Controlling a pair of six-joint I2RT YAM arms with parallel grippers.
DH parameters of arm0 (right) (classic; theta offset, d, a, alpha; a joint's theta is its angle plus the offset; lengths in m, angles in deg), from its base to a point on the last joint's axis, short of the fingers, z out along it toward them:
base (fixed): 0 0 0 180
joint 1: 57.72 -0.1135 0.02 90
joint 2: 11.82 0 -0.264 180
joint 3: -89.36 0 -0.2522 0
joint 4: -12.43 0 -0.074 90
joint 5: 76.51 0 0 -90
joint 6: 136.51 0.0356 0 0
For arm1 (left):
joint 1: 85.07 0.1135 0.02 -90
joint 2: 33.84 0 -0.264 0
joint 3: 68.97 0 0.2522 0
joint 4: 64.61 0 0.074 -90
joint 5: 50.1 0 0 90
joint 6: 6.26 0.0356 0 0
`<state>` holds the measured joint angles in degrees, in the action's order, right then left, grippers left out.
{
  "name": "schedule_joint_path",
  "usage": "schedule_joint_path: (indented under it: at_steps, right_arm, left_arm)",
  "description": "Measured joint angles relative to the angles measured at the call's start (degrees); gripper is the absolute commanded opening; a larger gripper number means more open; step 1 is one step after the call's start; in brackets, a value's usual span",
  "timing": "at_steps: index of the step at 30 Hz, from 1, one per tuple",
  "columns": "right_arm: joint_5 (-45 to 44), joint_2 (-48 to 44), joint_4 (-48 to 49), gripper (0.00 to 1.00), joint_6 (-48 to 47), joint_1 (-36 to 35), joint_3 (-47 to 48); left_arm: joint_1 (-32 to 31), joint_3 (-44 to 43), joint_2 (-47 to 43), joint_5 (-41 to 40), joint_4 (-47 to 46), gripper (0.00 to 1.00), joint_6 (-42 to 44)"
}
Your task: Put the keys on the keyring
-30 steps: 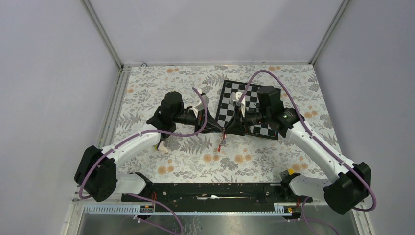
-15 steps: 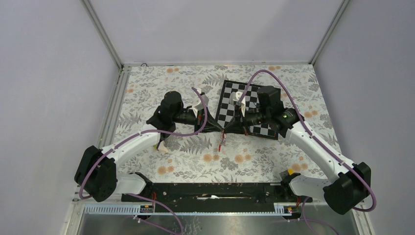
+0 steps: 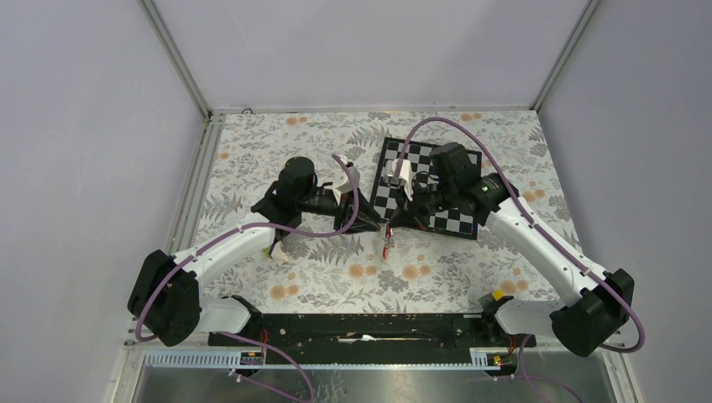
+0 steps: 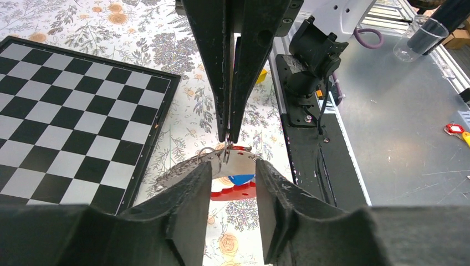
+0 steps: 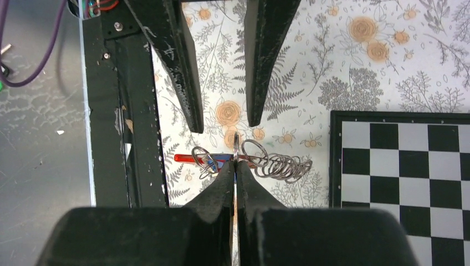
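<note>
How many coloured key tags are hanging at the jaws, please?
2. A blue tag hangs below the keyring pinched in the right gripper's shut jaws; a red tag shows just beneath it. The left fingers may hide more.

A robotics lab: grey-walled enclosure (image 3: 84, 126) with aluminium frame (image 3: 177, 60).

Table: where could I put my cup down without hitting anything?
Bare cloth lies at the far-left corner behind the left arm, and in the near strip from there to the right arm, ahead of the base rail. The middle is crowded: the left gripper and right gripper meet at the keyring beside the chessboard.
</note>
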<state>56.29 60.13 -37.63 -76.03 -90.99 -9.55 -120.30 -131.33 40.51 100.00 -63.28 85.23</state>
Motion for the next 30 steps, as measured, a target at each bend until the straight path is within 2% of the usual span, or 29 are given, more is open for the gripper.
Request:
schedule_joint_path:
  at_steps: [6,12,17,30]
  right_arm:
    - [-4.85,3.02,-6.6,0.0,-1.86,-2.12,5.18]
    - [-8.35,6.36,-11.93,0.0,-3.02,-3.87,10.25]
    - [-10.01,7.61,-14.43,0.0,-3.56,-4.63,12.63]
    - [-10.95,8.92,-17.44,0.0,-4.55,-5.44,14.58]
  left_arm:
    - [0.0,-0.15,0.0,-0.31,-0.17,0.45,0.35]
    - [0.0,-0.13,0.04,-0.28,-3.39,0.41,-0.79]
    - [0.0,0.5,0.76,-0.24,-7.69,0.37,-2.21]
    - [-0.28,2.97,3.21,0.0,-14.29,0.37,-4.74]
